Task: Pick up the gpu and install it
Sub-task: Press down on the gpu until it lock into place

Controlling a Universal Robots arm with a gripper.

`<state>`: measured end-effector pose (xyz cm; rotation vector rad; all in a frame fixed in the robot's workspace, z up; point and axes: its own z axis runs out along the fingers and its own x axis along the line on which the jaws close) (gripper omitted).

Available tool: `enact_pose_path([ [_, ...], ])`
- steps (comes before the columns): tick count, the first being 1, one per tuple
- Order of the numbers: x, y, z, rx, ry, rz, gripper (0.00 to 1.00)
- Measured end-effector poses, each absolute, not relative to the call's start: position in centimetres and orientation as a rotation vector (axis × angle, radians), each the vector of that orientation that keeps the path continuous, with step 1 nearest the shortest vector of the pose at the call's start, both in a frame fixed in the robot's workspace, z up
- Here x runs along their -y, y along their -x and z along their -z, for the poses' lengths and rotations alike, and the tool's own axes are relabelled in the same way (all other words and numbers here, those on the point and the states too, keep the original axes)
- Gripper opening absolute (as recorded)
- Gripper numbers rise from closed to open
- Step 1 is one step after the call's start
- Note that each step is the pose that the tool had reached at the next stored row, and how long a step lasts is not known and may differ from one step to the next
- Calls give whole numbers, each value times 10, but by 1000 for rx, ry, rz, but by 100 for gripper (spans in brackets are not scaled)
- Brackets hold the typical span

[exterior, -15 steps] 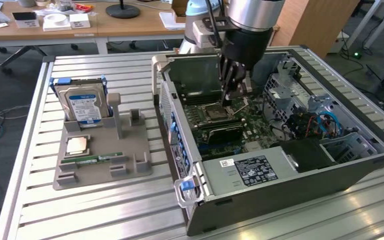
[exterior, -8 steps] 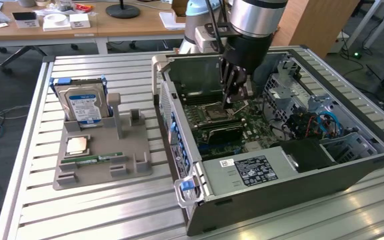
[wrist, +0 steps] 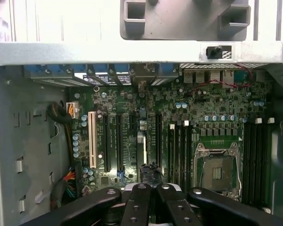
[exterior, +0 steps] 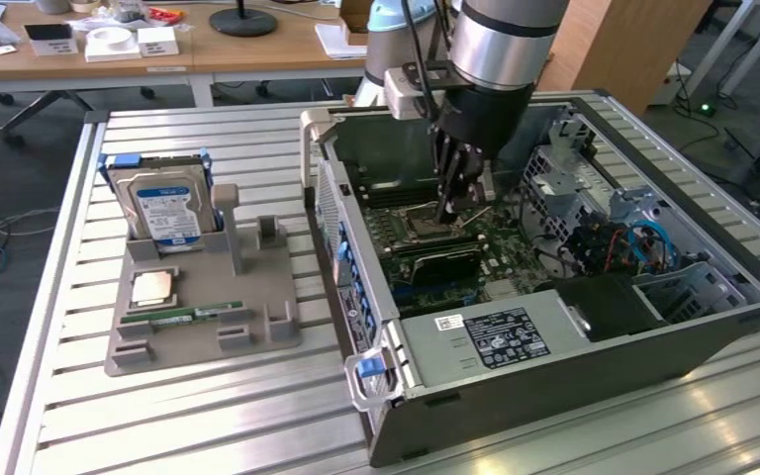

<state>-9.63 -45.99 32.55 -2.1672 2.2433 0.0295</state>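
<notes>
Claw (exterior: 454, 203) clenched tight in the exterior view, reaching down inside the open case (exterior: 552, 396) over the motherboard (exterior: 493, 252). The stand (exterior: 202, 341) on the bench (exterior: 195, 426) holds the hard drive (exterior: 162, 213) and a RAM stick (exterior: 202, 314). Where the gpu is I cannot tell for certain.

Wrist view adds what the arm hides from outside. The claw (wrist: 151, 190) hangs just off the long expansion slots (wrist: 106, 141), which look bare. Seating well likely means squaring the card to one slot, bracket toward the rear wall, and pressing evenly — no rocking.
</notes>
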Motion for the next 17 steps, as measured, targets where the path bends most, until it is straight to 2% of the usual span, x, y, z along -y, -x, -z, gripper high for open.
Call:
enact_pose_path([
  [17,456,95,-296,-2258,2151,-29,11],
])
